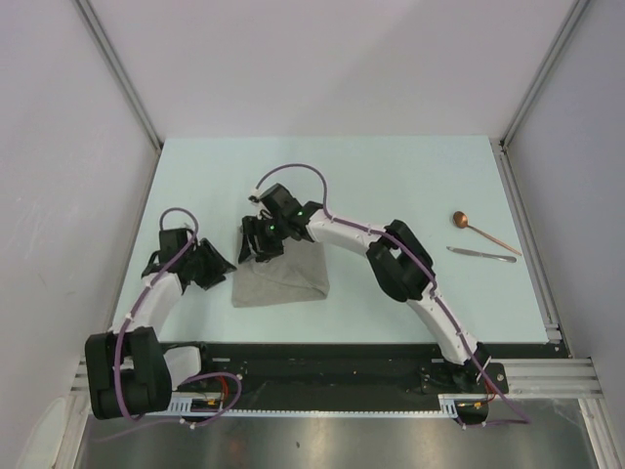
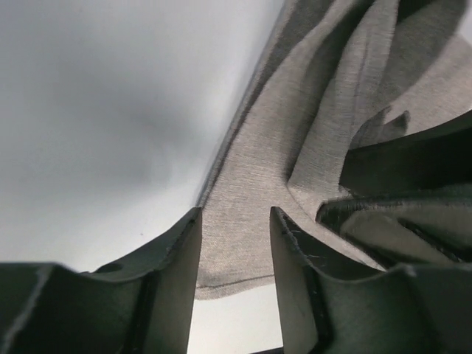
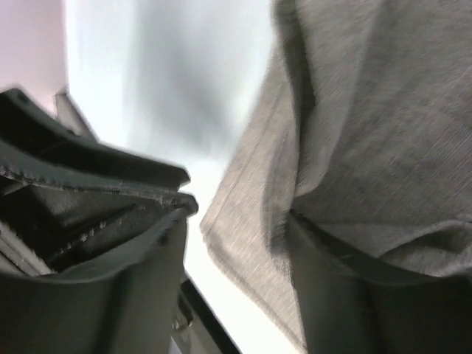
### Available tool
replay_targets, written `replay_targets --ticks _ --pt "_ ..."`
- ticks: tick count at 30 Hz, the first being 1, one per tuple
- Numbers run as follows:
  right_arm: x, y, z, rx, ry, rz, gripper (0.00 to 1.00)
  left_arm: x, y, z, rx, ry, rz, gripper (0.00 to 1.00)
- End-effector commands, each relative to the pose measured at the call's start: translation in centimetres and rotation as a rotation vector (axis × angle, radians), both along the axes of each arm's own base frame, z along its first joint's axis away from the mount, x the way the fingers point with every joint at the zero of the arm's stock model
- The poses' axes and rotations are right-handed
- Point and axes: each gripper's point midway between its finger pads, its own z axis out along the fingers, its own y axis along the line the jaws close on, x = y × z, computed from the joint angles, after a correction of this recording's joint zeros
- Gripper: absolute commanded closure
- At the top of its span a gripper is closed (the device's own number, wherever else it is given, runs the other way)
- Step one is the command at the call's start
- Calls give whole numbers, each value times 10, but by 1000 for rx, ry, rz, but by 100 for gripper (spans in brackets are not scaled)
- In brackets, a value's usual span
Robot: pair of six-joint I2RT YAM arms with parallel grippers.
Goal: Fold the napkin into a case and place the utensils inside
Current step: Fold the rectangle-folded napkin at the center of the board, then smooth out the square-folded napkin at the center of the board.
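Note:
The grey-beige napkin (image 1: 281, 279) lies folded and rumpled on the table between the two arms. My left gripper (image 1: 221, 268) sits at its left edge. In the left wrist view the left gripper (image 2: 235, 221) is open, with the napkin (image 2: 295, 147) hem lying flat in the gap. My right gripper (image 1: 257, 248) is over the napkin's upper left corner. In the right wrist view the right gripper (image 3: 240, 221) stands open, a napkin (image 3: 369, 133) corner hangs between its jaws, and fabric lies behind the right finger. The copper spoon (image 1: 485, 233) and the thin silvery utensil (image 1: 481, 254) lie at the right.
Grey walls with metal rails (image 1: 117, 68) enclose the pale table (image 1: 391, 176) on three sides. The right arm (image 1: 400, 259) arches across the middle of the table. A black base rail (image 1: 322, 376) runs along the near edge.

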Motion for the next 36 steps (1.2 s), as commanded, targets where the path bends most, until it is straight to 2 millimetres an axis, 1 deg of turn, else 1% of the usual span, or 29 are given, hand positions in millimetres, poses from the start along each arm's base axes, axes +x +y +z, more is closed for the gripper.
replay_targets --ticks 1,3,4,5,6,7,8,9,10,11,12,15,16,17,18,19,20,21,22,23,24,25,27,28,30,31,33,34,36 --pt "-8 -21 113 161 -119 119 34 28 7 54 45 -155 -30 50" --pt "-13 -44 123 162 -121 132 30 35 -1 68 26 -207 -93 44" --pt "-5 -58 121 164 -114 116 29 41 -3 80 20 -235 -115 43" --pt "-8 -66 123 176 -113 136 27 42 -14 88 -26 -257 -176 43" --pt "-11 -80 109 147 -92 129 25 44 -18 89 -47 -256 -196 42" --pt "-5 -92 115 150 -116 110 22 46 -23 96 -63 -276 -220 41" --pt "1 -102 111 131 -128 89 21 48 -27 100 -74 -293 -241 38" --pt "-3 -115 92 96 -89 77 20 48 -35 103 -94 -304 -272 36" --pt "3 -122 96 118 -95 56 20 47 -43 103 -99 -299 -302 33" --pt "-2 -124 95 141 -77 65 19 45 -47 102 -102 -286 -317 32" --pt "1 -123 96 164 -87 53 19 45 -51 104 -105 -289 -332 32" --pt "4 -133 77 118 -81 12 20 45 -67 105 -104 -302 -377 33" --pt "6 -136 71 103 -76 6 21 44 -80 108 -107 -313 -420 33" --pt "8 -140 66 97 -66 -3 23 47 -87 104 -112 -304 -439 32" --pt "9 -140 63 100 -61 -5 25 47 -93 101 -117 -284 -458 32" --pt "6 -140 61 104 -51 -5 29 51 -103 106 -113 -288 -492 32" --pt "4 -143 54 95 -40 -8 32 54 -107 94 -112 -245 -507 31" --pt "4 -144 51 89 -33 -15 35 58 -110 92 -103 -239 -518 31" --pt "5 -145 48 85 -25 -27 42 67 -113 92 -77 -235 -522 31" --pt "4 -148 39 77 0 -40 44 68 -113 80 -74 -180 -519 31" --pt "10 -146 40 105 -23 -48 46 71 -113 76 -78 -163 -520 32" --pt "11 -145 37 120 -18 -47 51 77 -115 79 -80 -165 -520 37" --pt "19 -138 32 145 -8 -58 61 84 -110 73 -55 -142 -491 44" --pt "23 -133 33 160 -23 -52 65 89 -107 72 -40 -135 -457 51" --pt "32 -121 33 165 -48 -47 66 97 -93 65 6 -106 -392 56" --pt "35 -115 33 169 -62 -37 67 98 -89 61 12 -87 -361 65" --pt "47 -105 33 167 -109 -50 69 102 -74 50 25 -50 -303 75" --pt "53 -102 32 164 -128 -57 75 104 -70 48 20 -46 -285 80" --pt "63 -92 36 175 -157 -63 78 109 -58 40 32 -27 -250 84"
